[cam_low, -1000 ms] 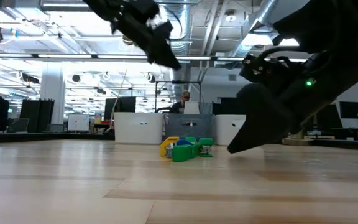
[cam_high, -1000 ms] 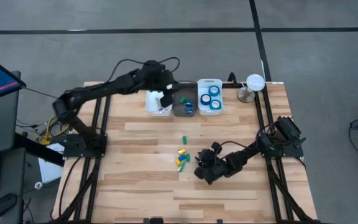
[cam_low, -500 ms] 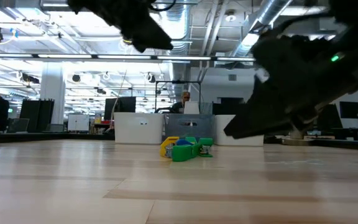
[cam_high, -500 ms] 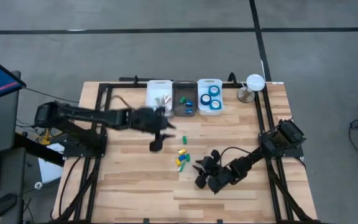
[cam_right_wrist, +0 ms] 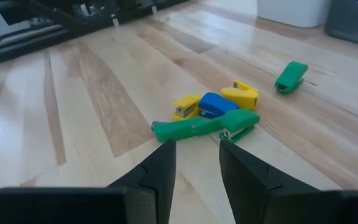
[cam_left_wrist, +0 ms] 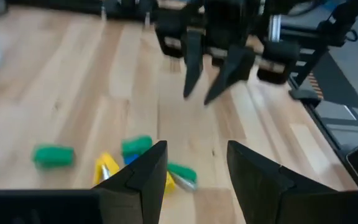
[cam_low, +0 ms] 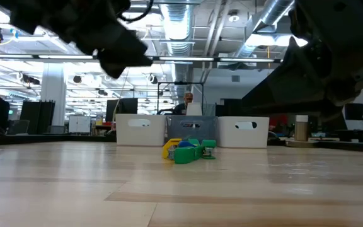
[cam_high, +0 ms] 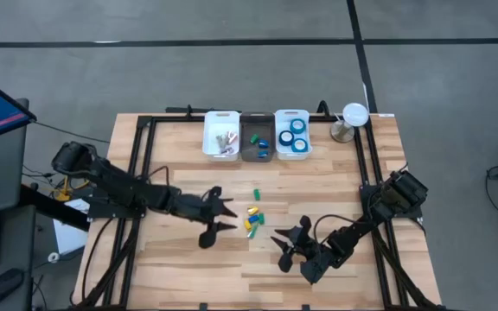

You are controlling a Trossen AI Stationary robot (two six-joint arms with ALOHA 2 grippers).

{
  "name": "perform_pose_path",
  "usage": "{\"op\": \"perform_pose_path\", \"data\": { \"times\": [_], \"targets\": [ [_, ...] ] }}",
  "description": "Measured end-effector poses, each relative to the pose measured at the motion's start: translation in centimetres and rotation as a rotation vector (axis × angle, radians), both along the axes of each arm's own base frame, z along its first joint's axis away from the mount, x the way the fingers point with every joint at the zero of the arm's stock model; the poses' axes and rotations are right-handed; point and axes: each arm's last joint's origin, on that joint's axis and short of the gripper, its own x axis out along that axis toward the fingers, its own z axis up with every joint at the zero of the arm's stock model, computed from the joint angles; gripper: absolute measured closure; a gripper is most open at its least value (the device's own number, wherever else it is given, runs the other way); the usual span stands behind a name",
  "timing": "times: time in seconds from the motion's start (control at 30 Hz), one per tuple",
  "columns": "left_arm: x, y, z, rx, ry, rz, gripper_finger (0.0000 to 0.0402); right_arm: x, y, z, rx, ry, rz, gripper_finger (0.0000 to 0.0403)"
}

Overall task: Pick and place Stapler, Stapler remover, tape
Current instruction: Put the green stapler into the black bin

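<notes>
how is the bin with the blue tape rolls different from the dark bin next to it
The tape bin is white; the middle bin is dark grey. The tape bin holds bright blue tape rolls with pale cores; the middle bin holds only a few small blue and green pieces. Both are similar-sized, side by side at the table's far edge.

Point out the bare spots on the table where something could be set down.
Bare wood: between the bins and the lone green piece, and the near strip in front of both grippers. Crowded: the small pile, flanked by the left gripper and right gripper.
</notes>
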Motion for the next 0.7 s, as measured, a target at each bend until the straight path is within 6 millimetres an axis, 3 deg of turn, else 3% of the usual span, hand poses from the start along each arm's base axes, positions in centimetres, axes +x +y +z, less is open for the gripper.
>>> {"op": "perform_pose_path", "data": {
  "times": [0.17, 0.4, 0.7],
  "targets": [
    [-0.5, -1.7, -2.7, -0.029, 0.058, 0.050, 0.0243, 0.2, 0.2, 0.0, 0.026, -0.030, -0.002, 0.0287],
    [-0.1, -3.1, -6.1, -0.071, 0.163, 0.074, 0.0243, 0.6, 0.7, -1.7, 0.064, -0.020, 0.041, 0.0287],
    [0.4, -2.7, -8.1, -0.039, 0.183, 0.169, 0.0243, 2.7, 1.2, -4.0, -0.047, 0.096, 0.137, 0.0287]
  ]
}}
